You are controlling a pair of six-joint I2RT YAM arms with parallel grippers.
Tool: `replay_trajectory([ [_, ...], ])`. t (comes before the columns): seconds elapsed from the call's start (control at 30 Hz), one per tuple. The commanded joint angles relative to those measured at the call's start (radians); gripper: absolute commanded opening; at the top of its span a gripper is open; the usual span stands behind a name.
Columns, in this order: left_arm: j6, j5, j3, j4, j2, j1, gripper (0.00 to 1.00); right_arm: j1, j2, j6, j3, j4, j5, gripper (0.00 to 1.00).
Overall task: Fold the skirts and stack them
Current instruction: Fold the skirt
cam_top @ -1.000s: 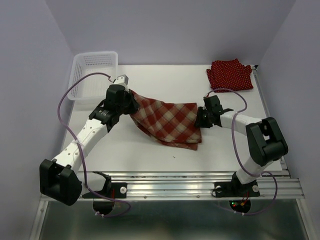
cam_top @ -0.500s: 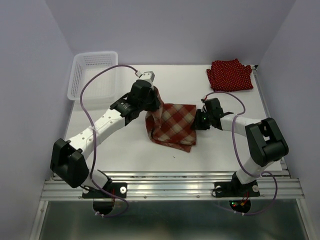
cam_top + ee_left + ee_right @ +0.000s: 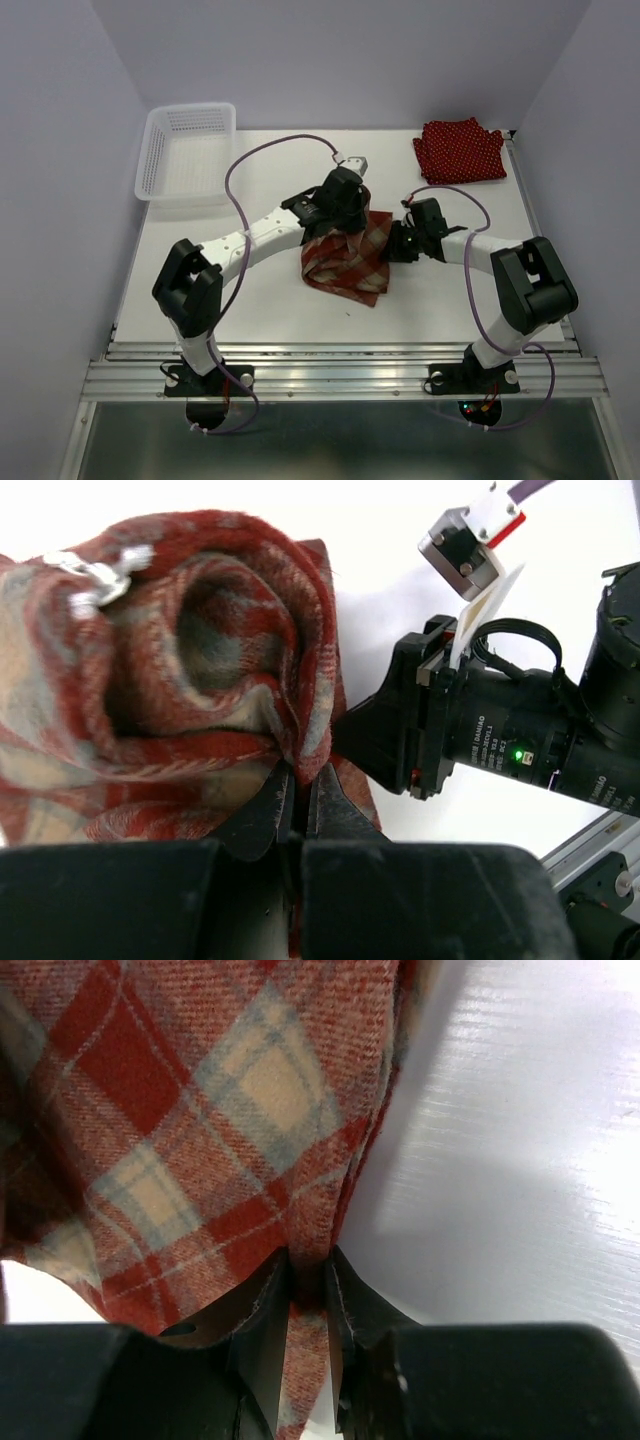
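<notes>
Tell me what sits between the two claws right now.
The plaid skirt, bunched up, with the left claw and the right claw each pinching an edge; the top view shows it.

The top external camera sits high above and behind the arm bases. It faces the far wall and takes in the whole table [image 3: 250, 295], from the metal rail [image 3: 340, 365] at the near edge to the white lattice basket [image 3: 190, 108] far left and the polka-dot skirts [image 3: 460, 150] far right.

The left wrist camera rides just behind the left gripper [image 3: 298, 780]. It looks rightward across the table from very close to the plaid skirt [image 3: 150, 680], with the right gripper [image 3: 345, 742] in its right half.

The right wrist camera is closer still, so plaid fills most of its frame and bare table shows on the right.

All three views share the plaid skirt at mid-table.
</notes>
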Motion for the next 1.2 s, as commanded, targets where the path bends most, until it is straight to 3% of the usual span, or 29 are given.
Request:
replay_trajectory([
  [0.0,-0.015,0.029,0.106,0.015,0.046,-0.042,0.0,0.001,-0.013,-0.004,-0.038,-0.039,0.002,0.25],
  [0.5,-0.033,0.076,0.243,-0.082,0.272,-0.068,0.0,0.001,-0.025,0.0,-0.032,-0.053,0.005,0.29],
  [0.77,-0.033,0.061,0.338,-0.147,0.387,-0.069,0.01,0.001,-0.149,0.003,0.002,-0.136,0.114,0.34],
  [0.8,-0.033,0.066,0.345,-0.145,0.39,-0.069,0.11,0.001,-0.168,0.017,0.013,-0.166,0.134,0.36],
  [0.87,-0.026,0.087,0.344,-0.139,0.382,-0.071,0.18,0.001,-0.231,0.026,0.021,-0.192,0.197,0.42],
  [0.9,-0.022,0.095,0.332,-0.125,0.375,-0.071,0.3,0.001,-0.254,0.037,0.028,-0.22,0.217,0.46],
  [1.03,-0.009,0.156,0.296,-0.088,0.312,-0.075,0.54,0.001,-0.376,0.04,0.048,-0.257,0.298,0.54],
  [1.1,0.007,0.19,0.29,-0.075,0.29,-0.078,0.66,0.001,-0.441,0.031,0.06,-0.28,0.303,0.69],
  [1.13,0.011,0.204,0.292,-0.073,0.269,-0.082,0.77,0.001,-0.458,0.026,0.07,-0.289,0.303,0.72],
  [1.17,0.019,0.223,0.292,-0.07,0.257,-0.083,0.95,0.001,-0.475,0.022,0.086,-0.3,0.303,0.77],
])
